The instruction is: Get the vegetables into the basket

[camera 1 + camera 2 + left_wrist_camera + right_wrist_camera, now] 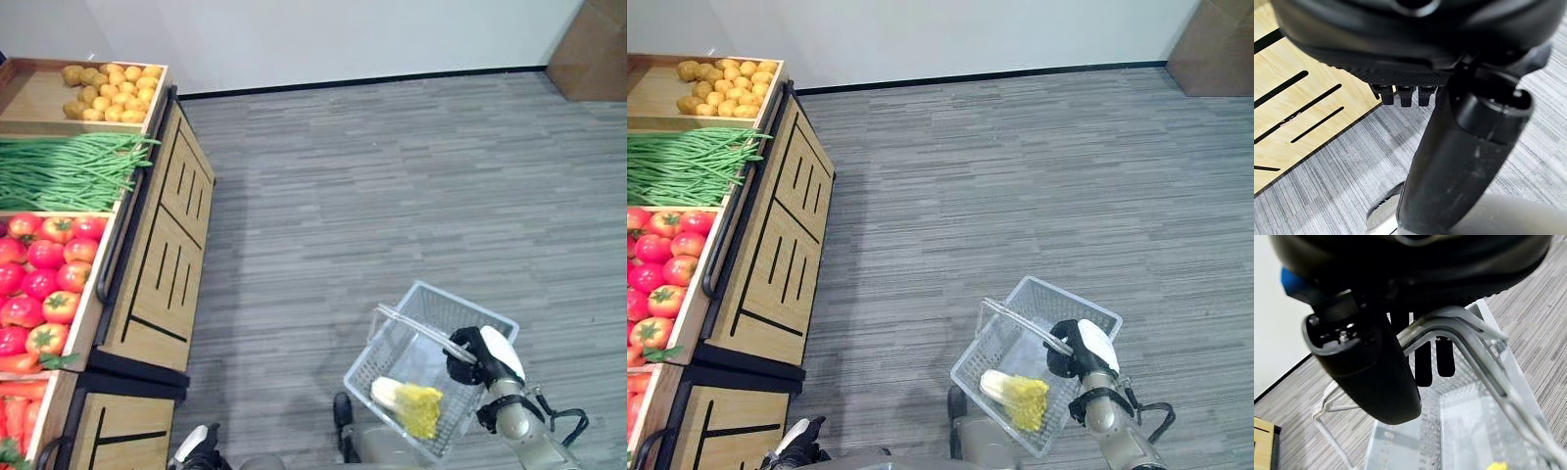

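My right hand (pixel 482 354) gripped the basket (pixel 431 377) handles, lower right of frame (cabbage (pixel 408 401) inside). Left hand (pixel 1405 93) hung at the bottom edge, fingers open, empty.

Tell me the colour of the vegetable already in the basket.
White stalk with yellow leaves, a napa cabbage lying in the basket; clearest in the right eye view.

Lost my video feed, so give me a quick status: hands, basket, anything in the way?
Right hand shut on basket handles. Left hand low by the stand, fingers open. One cabbage in basket. Floor between basket and stand open.
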You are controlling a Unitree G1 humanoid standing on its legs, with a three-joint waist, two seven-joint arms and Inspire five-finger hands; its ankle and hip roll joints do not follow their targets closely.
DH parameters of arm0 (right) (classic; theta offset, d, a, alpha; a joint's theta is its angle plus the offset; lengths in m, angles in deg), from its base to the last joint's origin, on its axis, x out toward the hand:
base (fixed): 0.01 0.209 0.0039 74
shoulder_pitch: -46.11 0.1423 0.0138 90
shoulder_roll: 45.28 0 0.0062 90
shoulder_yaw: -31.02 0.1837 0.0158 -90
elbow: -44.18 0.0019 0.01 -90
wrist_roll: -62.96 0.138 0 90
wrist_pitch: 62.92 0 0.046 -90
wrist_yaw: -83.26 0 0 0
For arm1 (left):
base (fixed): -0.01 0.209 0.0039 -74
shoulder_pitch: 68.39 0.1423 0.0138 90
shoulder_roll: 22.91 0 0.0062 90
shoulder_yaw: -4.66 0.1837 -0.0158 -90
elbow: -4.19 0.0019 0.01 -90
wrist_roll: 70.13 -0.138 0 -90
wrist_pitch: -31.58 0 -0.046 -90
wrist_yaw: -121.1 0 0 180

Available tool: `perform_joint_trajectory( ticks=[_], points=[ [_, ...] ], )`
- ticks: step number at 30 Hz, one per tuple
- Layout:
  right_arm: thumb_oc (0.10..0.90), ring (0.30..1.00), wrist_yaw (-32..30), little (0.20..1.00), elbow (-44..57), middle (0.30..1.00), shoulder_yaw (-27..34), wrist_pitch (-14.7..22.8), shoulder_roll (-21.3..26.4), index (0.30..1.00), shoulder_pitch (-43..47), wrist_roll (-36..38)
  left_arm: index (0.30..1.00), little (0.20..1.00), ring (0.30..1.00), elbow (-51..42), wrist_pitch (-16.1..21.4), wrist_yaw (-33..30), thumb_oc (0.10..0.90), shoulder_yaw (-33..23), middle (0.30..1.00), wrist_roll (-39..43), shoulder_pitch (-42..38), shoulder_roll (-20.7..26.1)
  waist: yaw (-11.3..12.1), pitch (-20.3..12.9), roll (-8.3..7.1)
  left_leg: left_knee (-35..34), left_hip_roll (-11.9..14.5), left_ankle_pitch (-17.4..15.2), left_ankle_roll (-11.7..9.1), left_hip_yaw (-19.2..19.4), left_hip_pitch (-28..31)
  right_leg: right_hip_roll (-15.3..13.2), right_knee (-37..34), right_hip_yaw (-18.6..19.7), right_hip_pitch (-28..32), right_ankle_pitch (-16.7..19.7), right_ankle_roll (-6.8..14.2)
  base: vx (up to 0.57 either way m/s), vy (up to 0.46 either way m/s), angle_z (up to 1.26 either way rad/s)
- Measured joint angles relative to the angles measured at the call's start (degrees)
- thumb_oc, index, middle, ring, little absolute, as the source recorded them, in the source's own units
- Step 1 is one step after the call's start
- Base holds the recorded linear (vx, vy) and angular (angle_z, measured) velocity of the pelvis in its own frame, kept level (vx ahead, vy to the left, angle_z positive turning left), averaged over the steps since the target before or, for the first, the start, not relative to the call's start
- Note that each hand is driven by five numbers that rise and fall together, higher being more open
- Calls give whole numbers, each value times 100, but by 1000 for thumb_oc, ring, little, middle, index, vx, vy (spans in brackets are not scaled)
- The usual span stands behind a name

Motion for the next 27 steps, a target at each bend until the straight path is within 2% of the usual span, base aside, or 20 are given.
perform_joint_trajectory(
  ticks=[1,2,3,4,6,8,9,10,12,13,14,15,16,18,20,22,24,25,26,27],
  points=[
    [400,300,-1,300,1,300,0,0,7,300,-10,0,1000,1000,1000,-5,-1,-18,900,2,1000,0,-30,0,-2,-1,-4,203,2,29,-63,-16,-112,-5,-4,-38,0,0,-4,71,-131,23],
    [400,300,-3,300,2,300,1,1,8,300,-38,0,1000,1000,1000,-32,-8,-33,900,2,1000,0,-98,-6,-8,-2,-10,504,-13,-56,-250,-30,-266,-25,1,-83,16,49,-59,103,-181,22],
    [400,300,-4,300,3,300,-1,10,11,300,-72,0,1000,1000,1000,-14,-11,-45,900,-6,1000,4,-117,-20,-3,-6,-3,701,-56,154,-336,-62,-389,-23,14,-114,58,-43,-99,72,-92,39],
    [400,300,-7,300,5,300,-3,7,10,300,-166,5,1000,1000,1000,-18,-39,-80,900,0,1000,6,-172,-40,-26,32,-61,1169,-56,146,-390,-45,-618,-48,-18,-234,147,-68,-113,118,-128,37],
    [400,300,-13,300,8,300,-19,8,-2,300,-254,5,1000,1000,1000,-81,-43,-92,900,7,1000,8,-176,-36,-15,45,-73,1547,-65,154,-364,206,-873,-23,-214,-290,437,-220,-168,252,-82,37],
    [400,300,-61,300,6,300,3,-3,-25,300,-301,10,1000,1000,1000,-102,-46,-97,900,27,1000,5,-219,-10,-8,70,-150,796,-156,-34,-291,444,-931,-66,-460,-298,550,-147,-58,206,7,28],
    [400,300,-83,300,1,300,2,-2,-25,300,-284,8,1000,1000,1000,-98,-43,-97,900,21,1000,8,-230,7,24,102,-203,-164,-287,-9,-225,560,-951,-119,-611,-295,597,-93,27,138,35,12],
    [400,300,-106,300,-9,300,4,-2,-26,300,-274,8,1000,1000,1000,-106,-43,-97,900,27,1000,9,-225,-3,53,109,-205,-971,-368,148,-173,604,-929,-109,-658,-322,619,-55,70,238,68,-3],
    [400,300,-138,300,-50,300,-15,10,-104,300,-242,1,1000,1000,1000,-103,-62,-88,900,48,1000,9,-122,4,126,115,-194,-1333,-400,488,-154,655,-1126,19,-742,-276,738,-152,146,272,80,-7],
    [400,300,-252,300,-238,300,21,40,-222,300,-170,5,1000,1000,1000,-89,-72,-90,900,116,1000,8,-86,-33,128,143,-88,-1587,-273,724,-153,642,-1247,56,-596,-512,763,-536,569,154,58,-23],
    [400,300,-250,300,-283,300,21,36,-215,300,-130,-2,1000,1000,1000,-86,-63,-100,900,131,1000,5,-87,-71,272,167,28,-1748,-14,801,-179,549,-1329,145,89,-648,421,-888,478,245,137,-38],
    [400,300,-243,300,-198,300,6,48,-212,300,-122,1,1000,1000,1000,-150,-76,-58,900,134,1000,3,-7,-49,296,242,-57,-1527,114,933,-191,697,-1483,177,278,-582,412,-761,-199,245,138,-42],
    [400,300,-245,300,-205,300,7,4,-233,300,-186,2,1000,1000,1000,-158,-108,-46,900,132,1000,4,34,-92,279,232,-57,-1487,151,974,-95,813,-1500,244,140,-569,551,-759,-92,331,235,-27],
    [400,300,-240,300,-180,300,23,9,-251,300,-277,-2,1000,1000,1000,-255,-91,-42,900,135,1000,2,116,-61,316,231,-147,-1403,-147,1016,67,1098,-1443,196,-71,-436,812,-714,119,203,162,-22],
    [400,300,-244,300,-189,300,136,-2,-267,300,-360,-2,1000,1000,1000,-273,-83,-46,900,130,1000,-2,156,-55,291,217,-166,-1426,-473,1030,376,1167,-1307,159,-230,-363,1024,-658,55,187,185,-19],
    [400,300,-239,300,-200,300,136,-17,-246,300,-381,-4,1000,1000,1000,-282,-82,-61,900,125,1000,-3,98,-45,279,207,-163,-1419,-683,1012,457,1257,-1268,169,-270,-271,1123,-657,55,216,238,-25],
    [400,300,-208,300,-199,300,120,-26,-260,300,-365,-3,1000,1000,1000,-292,-62,-68,900,125,1000,-5,-5,-41,273,204,-170,-1424,-900,913,810,1382,-1261,157,-263,-104,1209,-660,58,158,198,-34],
    [400,300,-198,300,-201,300,107,-28,-269,300,-342,-3,1000,1000,1000,-297,-49,-68,900,125,1000,-6,-50,-40,266,201,-166,-1422,-961,846,965,1493,-1259,167,-242,-5,1253,-671,78,150,211,-58],
    [400,300,-164,300,-195,300,40,-30,-267,300,-289,-3,1000,1000,1000,-296,-39,-71,900,126,1000,-7,-74,-12,256,172,-131,-1385,-942,861,1185,1600,-1270,265,-140,141,1323,-769,229,128,197,-62],
    [400,300,-157,300,-195,300,-4,-32,-264,300,-274,-3,1000,1000,1000,-293,-33,-74,900,128,1000,-7,-75,3,253,135,-106,-1331,-876,916,1264,1597,-1293,335,-106,181,1377,-848,315,119,185,-60]
  ],
)
